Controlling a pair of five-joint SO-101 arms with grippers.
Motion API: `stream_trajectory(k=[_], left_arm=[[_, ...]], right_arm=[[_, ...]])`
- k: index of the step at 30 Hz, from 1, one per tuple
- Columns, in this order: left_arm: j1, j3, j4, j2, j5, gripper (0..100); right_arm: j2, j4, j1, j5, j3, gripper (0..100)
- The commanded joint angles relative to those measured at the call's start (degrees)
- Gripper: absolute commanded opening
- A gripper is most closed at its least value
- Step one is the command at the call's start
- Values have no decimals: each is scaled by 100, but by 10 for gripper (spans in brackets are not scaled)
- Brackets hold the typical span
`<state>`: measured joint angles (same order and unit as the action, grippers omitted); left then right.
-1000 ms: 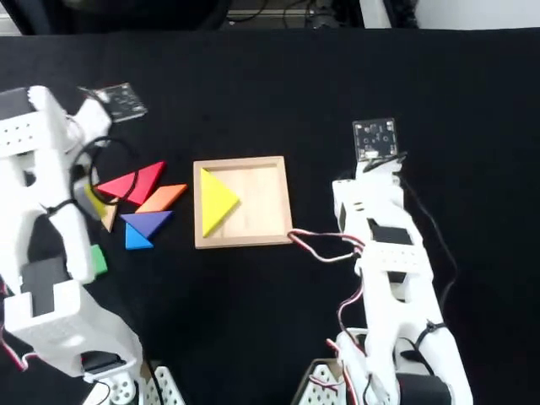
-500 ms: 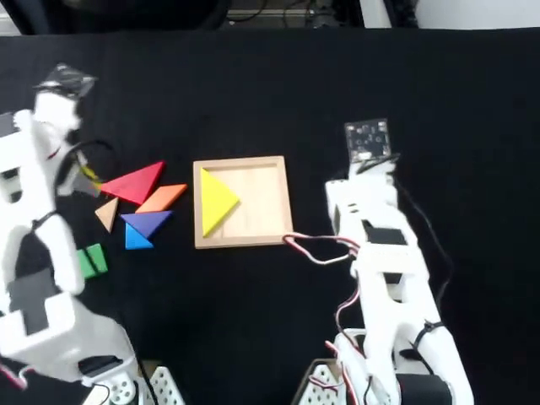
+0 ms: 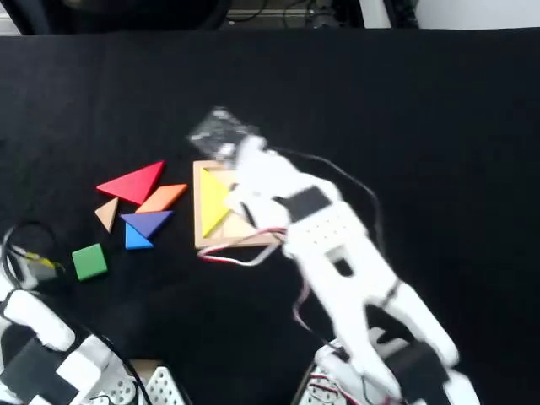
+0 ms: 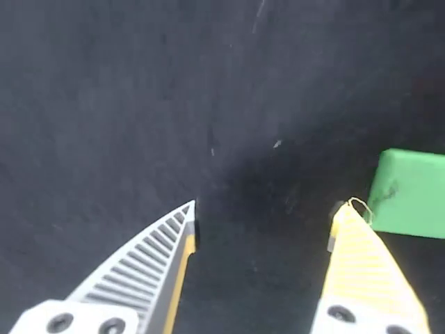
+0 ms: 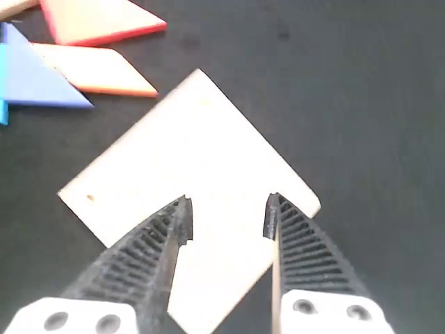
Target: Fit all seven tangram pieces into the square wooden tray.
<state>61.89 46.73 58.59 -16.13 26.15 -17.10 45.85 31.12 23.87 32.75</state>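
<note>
Tangram pieces (image 3: 148, 221) lie on the tabletop (image 3: 422, 101) beside the square wooden tray (image 3: 228, 230), which holds one yellow triangle (image 3: 213, 201); the right end effector (image 5: 226, 209) hangs open over the tray, the left end effector (image 4: 264, 216) open beside the green square (image 4: 410, 191), which probably wants gripping squarely across parallel edges.

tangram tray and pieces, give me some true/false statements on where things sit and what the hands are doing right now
1. The yellow triangle lies inside the wooden tray. True.
2. The green square sits in the tray. False: it lies on the black table, apart from the tray.
3. The right hand is shut on the red triangle. False: it is open over the tray, and the red triangle lies on the table.
4. The left hand is open and holds nothing. True.
</note>
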Motion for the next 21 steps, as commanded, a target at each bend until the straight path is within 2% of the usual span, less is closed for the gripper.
stream_trajectory(k=[1, 8, 11, 15, 19, 21], left_arm=[[505, 435, -378, -220, -334, 302], [1648, 1007, -422, -229, -396, 302], [1974, 1367, -431, -246, -387, 302], [2105, 1587, -686, -273, -387, 302], [2097, 1648, -756, -273, -396, 302], [2079, 1648, -756, -273, -396, 302]], right_arm=[[1086, 53, 229, 220, -1279, 178], [3547, 79, 703, 923, -3653, 181], [4470, 88, 993, 976, -4708, 181], [5508, 114, 1275, 976, -5938, 188], [6440, 712, 1468, 967, -7169, 305], [6870, 1125, 1547, 985, -7881, 322]])
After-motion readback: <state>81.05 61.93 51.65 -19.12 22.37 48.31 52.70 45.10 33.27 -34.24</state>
